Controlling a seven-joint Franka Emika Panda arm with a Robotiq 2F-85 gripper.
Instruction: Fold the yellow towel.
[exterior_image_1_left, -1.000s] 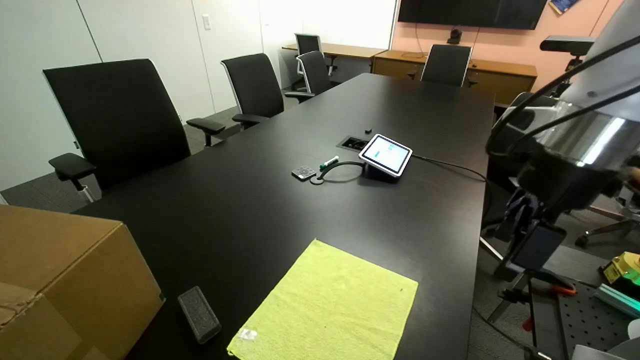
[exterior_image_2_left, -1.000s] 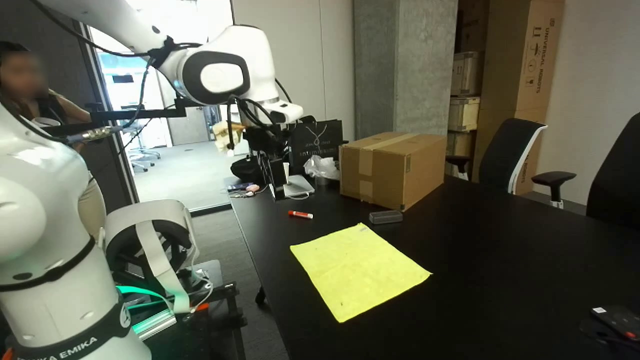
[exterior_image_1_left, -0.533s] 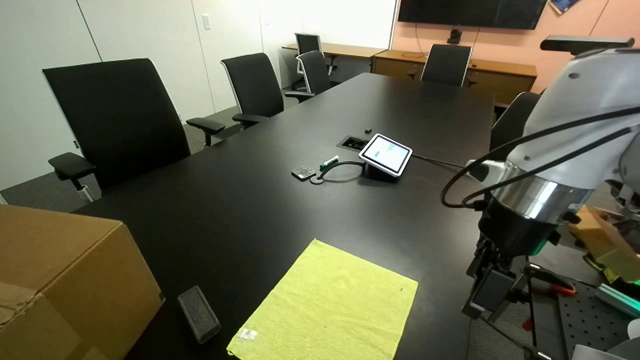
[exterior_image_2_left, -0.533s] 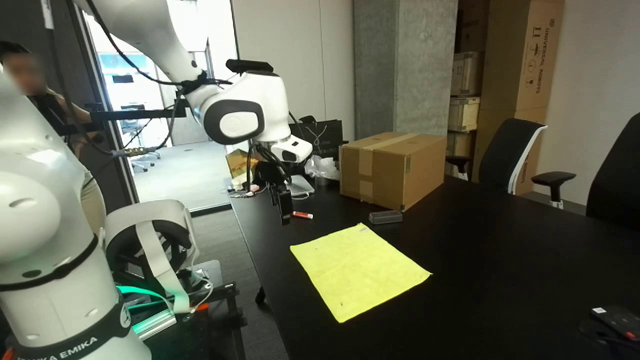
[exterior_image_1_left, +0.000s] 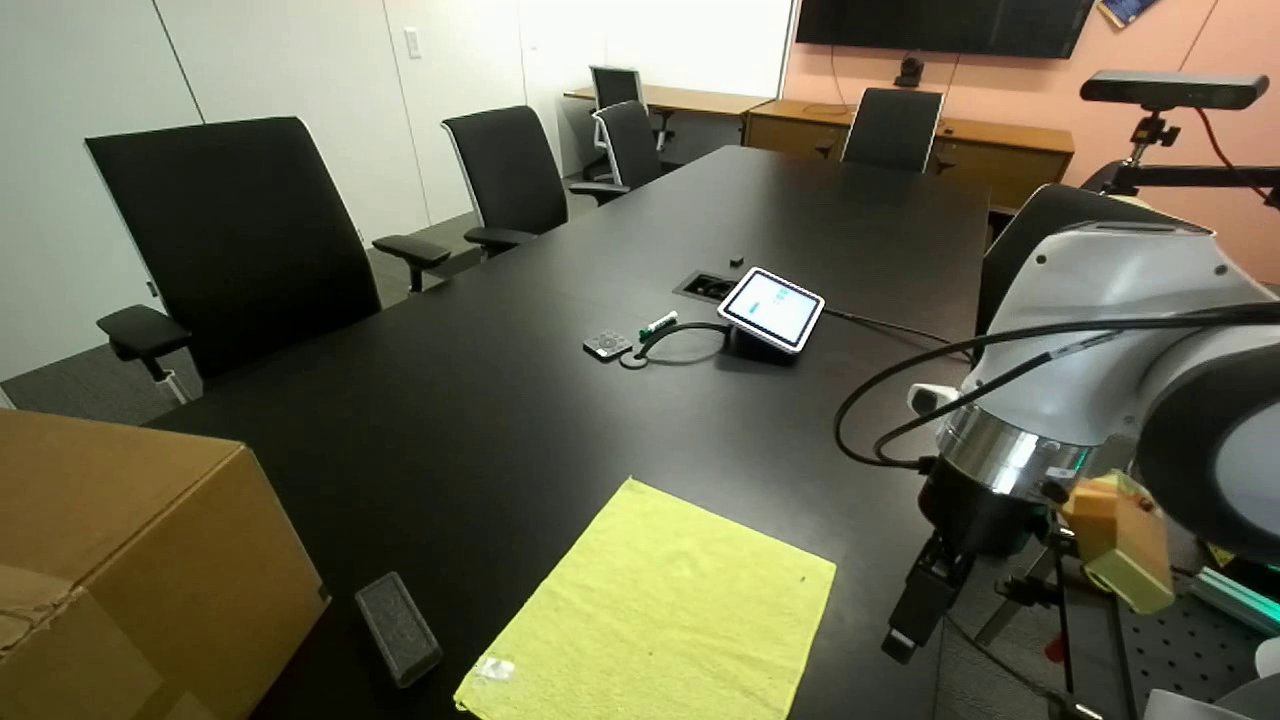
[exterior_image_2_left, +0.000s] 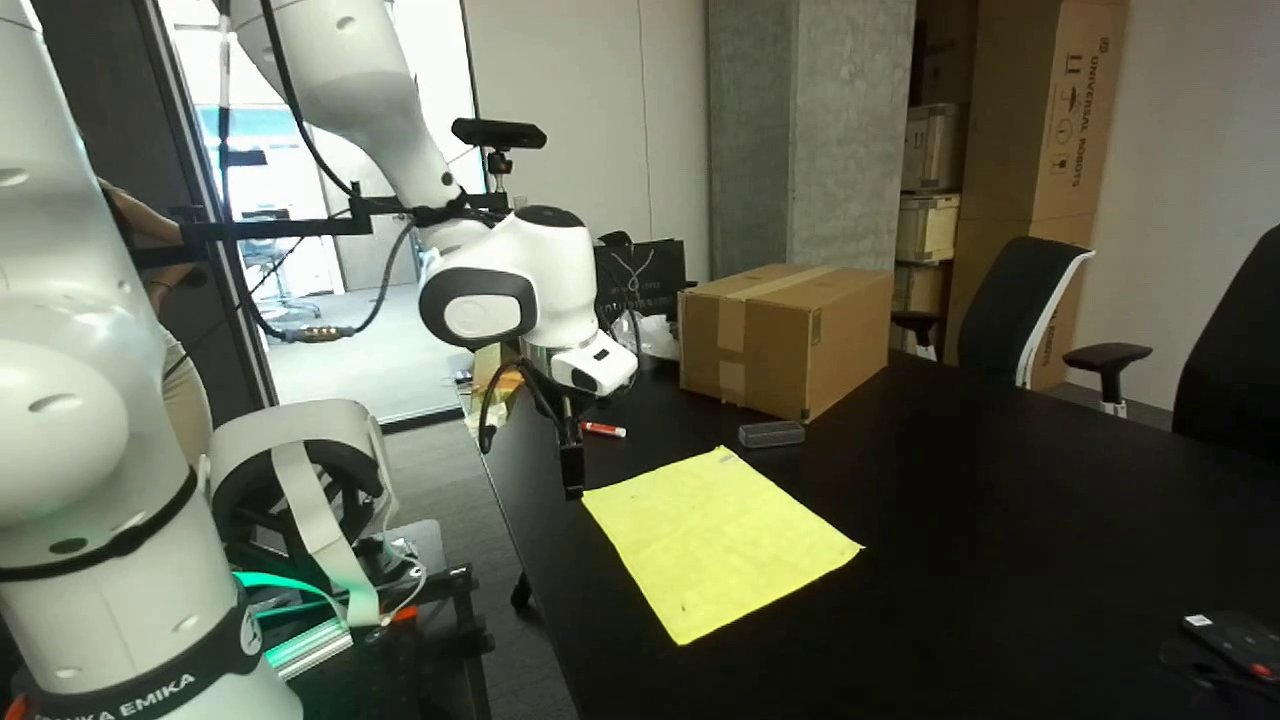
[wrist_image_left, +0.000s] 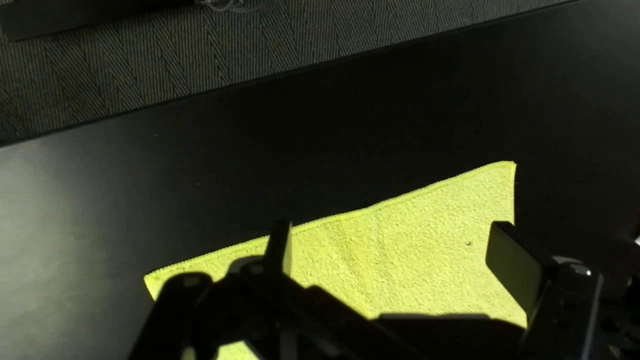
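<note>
The yellow towel (exterior_image_1_left: 660, 610) lies flat on the black table, spread out as a rough square. It shows whole in an exterior view (exterior_image_2_left: 722, 545); its near part is cut off in an exterior view. In the wrist view the towel (wrist_image_left: 415, 250) lies below the jaws, with one long hemmed edge and a far corner in sight. My gripper (wrist_image_left: 390, 230) is open and empty, its fingers wide apart beside the towel. In both exterior views the gripper (exterior_image_1_left: 905, 640) (exterior_image_2_left: 573, 490) points down above the table beside the towel's edge near the table's side, apart from it.
A cardboard box (exterior_image_2_left: 785, 335) and a dark eraser (exterior_image_2_left: 771, 434) stand beyond the towel. A red marker (exterior_image_2_left: 604, 430) lies near the gripper. A tablet stand (exterior_image_1_left: 772, 310) with a cable, a green marker (exterior_image_1_left: 658, 325) and black chairs (exterior_image_1_left: 235, 240) are further off.
The arm has swung in over the table's side and come down, bringing the gripper closer to the towel's edge. The towel has not moved.
</note>
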